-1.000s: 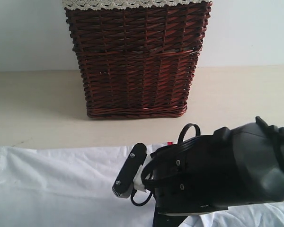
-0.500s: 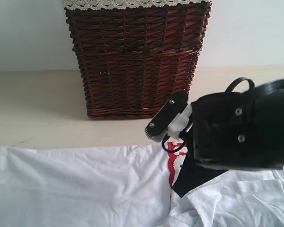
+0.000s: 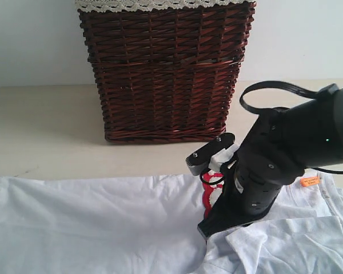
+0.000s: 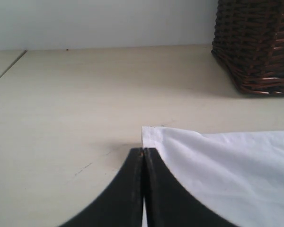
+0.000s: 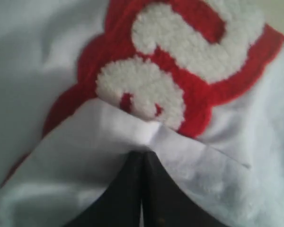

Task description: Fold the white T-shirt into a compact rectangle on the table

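Pale beige bench [image 3: 46,131] fills the scene, with a plain white wall [image 3: 34,40] behind it and a dark brown wicker basket [image 3: 166,74] standing in the middle, well back. The white T-shirt [image 3: 91,228] lies spread on the bench in front of the basket. Its left part is flat, and its right part is bunched and turned over itself under the right arm [image 3: 286,154].

The shirt looks light, thin and very soft, so I judge it will sag and wrinkle when lifted and will slide easily on the smooth bench. Good places to hold it seem to be the corners and the outer edges, one for each arm, so that a fold stays straight. The thick red band [image 5: 199,99] with fuzzy white letters [image 5: 180,33] is probably stiffer and may resist a crease.

Both pairs of jaws are closed. The right jaws meet at the edge of a white fold just beside the red band; whether a layer is pinched between them I cannot tell. The left jaws hang well above the bench, in line with a corner of the shirt [image 4: 154,135] in their wrist view, and hold nothing.

Only the exterior view shows the whole layout and a small orange label [image 3: 310,181], but it does not show the left arm or the tips of the right jaws. Each wrist view shows its own tips close up.
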